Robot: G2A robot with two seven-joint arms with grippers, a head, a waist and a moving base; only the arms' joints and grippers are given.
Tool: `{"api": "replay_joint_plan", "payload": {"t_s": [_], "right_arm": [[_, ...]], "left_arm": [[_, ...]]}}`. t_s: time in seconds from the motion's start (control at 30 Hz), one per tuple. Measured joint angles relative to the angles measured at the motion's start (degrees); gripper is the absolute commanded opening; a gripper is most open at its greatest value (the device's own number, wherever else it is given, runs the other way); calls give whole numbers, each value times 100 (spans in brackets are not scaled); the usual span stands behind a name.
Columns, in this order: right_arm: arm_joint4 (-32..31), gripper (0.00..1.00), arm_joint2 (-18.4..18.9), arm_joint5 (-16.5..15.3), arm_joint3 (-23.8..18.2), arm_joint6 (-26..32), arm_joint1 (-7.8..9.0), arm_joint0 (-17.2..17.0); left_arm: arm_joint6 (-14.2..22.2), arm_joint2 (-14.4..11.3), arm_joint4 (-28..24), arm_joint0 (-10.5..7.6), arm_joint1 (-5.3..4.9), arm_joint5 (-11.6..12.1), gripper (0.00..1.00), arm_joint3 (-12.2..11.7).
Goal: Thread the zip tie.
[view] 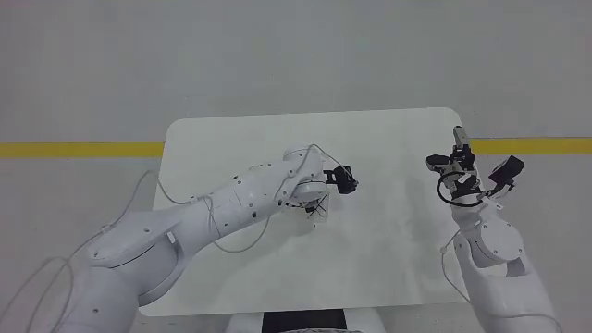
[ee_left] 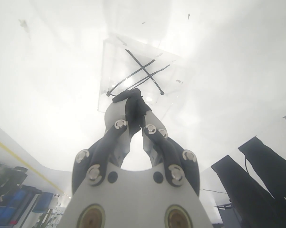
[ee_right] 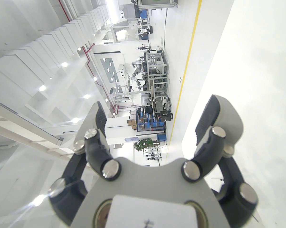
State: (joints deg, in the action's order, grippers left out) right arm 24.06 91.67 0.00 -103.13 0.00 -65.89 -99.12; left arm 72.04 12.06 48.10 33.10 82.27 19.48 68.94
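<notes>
The left gripper [ee_left: 133,97] is being held with its fingers pressed together at the rim of a clear plastic box [ee_left: 103,67] on the white table [view: 213,143]. Black zip ties [ee_left: 143,67] are being kept crossed inside the box. One tail is touching the fingertips, but a grip on it cannot be confirmed. The right gripper [ee_right: 154,117] is being held wide open at the table's right edge.

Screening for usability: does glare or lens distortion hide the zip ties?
Left wrist view: heavy glare washes the table white, yet the black zip ties in the clear tray stand out past the left gripper. Top view: even light, faint sheen on the table. Right wrist view: wide-angle bending of lines around the open right gripper.
</notes>
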Motion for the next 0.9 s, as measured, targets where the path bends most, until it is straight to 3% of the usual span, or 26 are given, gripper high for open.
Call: {"api": "replay_joint_plan", "payload": {"t_s": [0.2, 0.5, 0.9], "right_arm": [[0, 100, 0, 0, 0, 0, 0, 0], [0, 100, 0, 0, 0, 0, 0, 0], [0, 100, 0, 0, 0, 0, 0, 0]], "left_arm": [[-250, -234, 69, -68, 42, 0, 31, -76], [-412, -232, 332, 26, 170, 0, 19, -192], [-577, -232, 592, 194, 310, 0, 23, -424]]}}
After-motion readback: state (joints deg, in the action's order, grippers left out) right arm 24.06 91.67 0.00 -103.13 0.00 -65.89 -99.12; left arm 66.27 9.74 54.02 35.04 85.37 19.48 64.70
